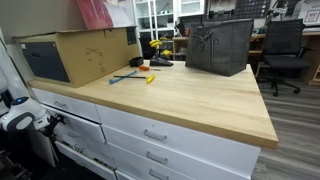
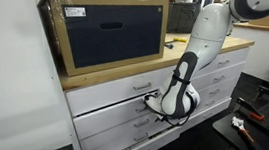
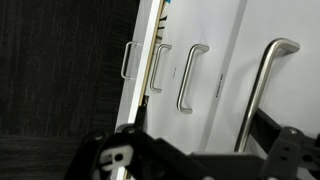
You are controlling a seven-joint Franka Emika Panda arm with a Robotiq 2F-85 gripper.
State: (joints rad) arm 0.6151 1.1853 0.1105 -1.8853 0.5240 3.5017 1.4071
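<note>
Gripper (image 2: pixel 154 103): held low at the cabinet front, close against the ajar drawer; the fingers are fully spread.
Ajar drawer (image 2: pixel 114 115): pulled out slightly from the white cabinet, below the left end of the counter; its gap is seen in the wrist view.
Drawer handles (image 3: pixel 192 78): metal bars, fixed to the white fronts.
Countertop (image 1: pixel 190 100): light wood, laid over the drawers.
Cardboard box (image 2: pixel 110 32): placed on the left, a dark panel on its end.
Hand tools (image 1: pixel 135 75): laid just right of the box.
Dark bag (image 1: pixel 220 45): stood at the far right.
</note>
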